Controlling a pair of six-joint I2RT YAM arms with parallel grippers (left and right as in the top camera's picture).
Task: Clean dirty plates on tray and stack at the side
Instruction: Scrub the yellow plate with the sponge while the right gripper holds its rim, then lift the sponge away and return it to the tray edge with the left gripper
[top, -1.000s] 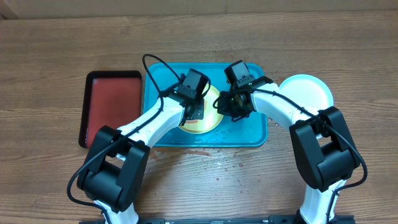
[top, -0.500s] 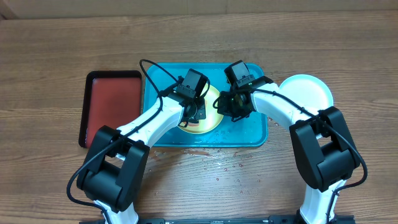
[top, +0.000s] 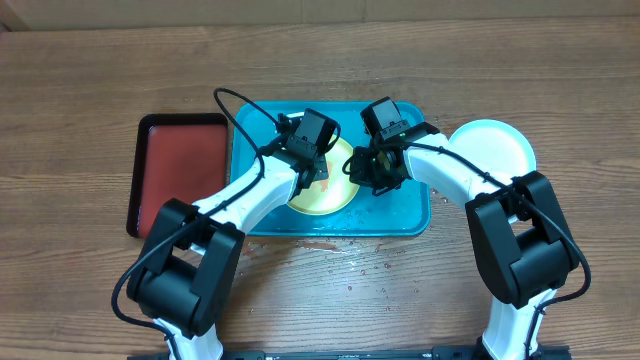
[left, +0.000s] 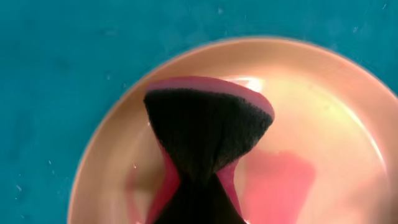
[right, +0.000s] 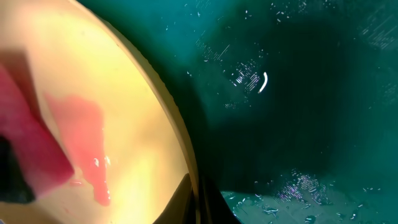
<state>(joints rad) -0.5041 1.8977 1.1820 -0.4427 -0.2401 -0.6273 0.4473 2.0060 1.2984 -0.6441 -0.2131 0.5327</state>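
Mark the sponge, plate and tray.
sponge (left: 208, 127), left wrist view, on its black scrub face.
plate (left: 348, 118), left wrist view, on its bare inner surface.
tray (top: 405, 212), overhead view, on bare floor at right.

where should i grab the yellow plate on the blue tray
I'd take the yellow plate by its thin upturned rim on the right edge, coming in from the right over the tray. It lies flat, so only the rim offers a pinch, and the sponge covers the middle.
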